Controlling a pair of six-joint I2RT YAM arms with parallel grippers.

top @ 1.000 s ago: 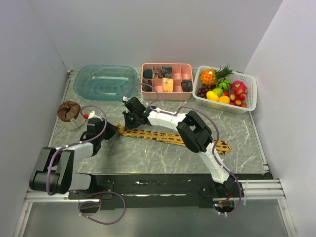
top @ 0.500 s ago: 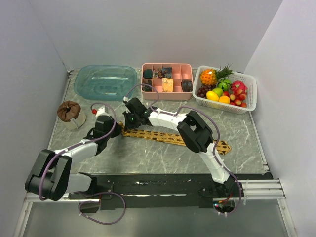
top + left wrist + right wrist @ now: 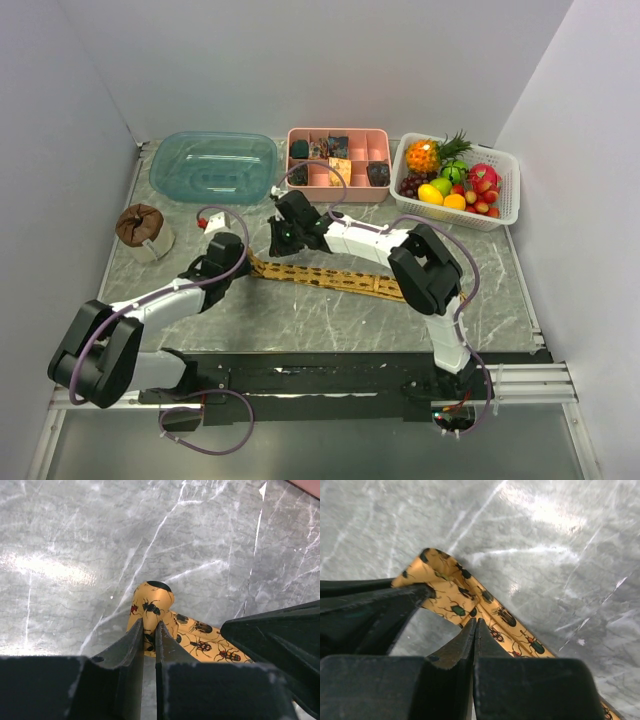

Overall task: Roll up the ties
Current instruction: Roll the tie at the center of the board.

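Grey marble table (image 3: 300, 310) under tie (image 3: 330, 277), basket (image 3: 510, 176)

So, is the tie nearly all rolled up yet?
Not yet. Only the end of the beetle-print tie is curled over. The left gripper pinches that curl, and the right gripper is shut and raised clear of it. The rest lies flat on the table, unrolled.
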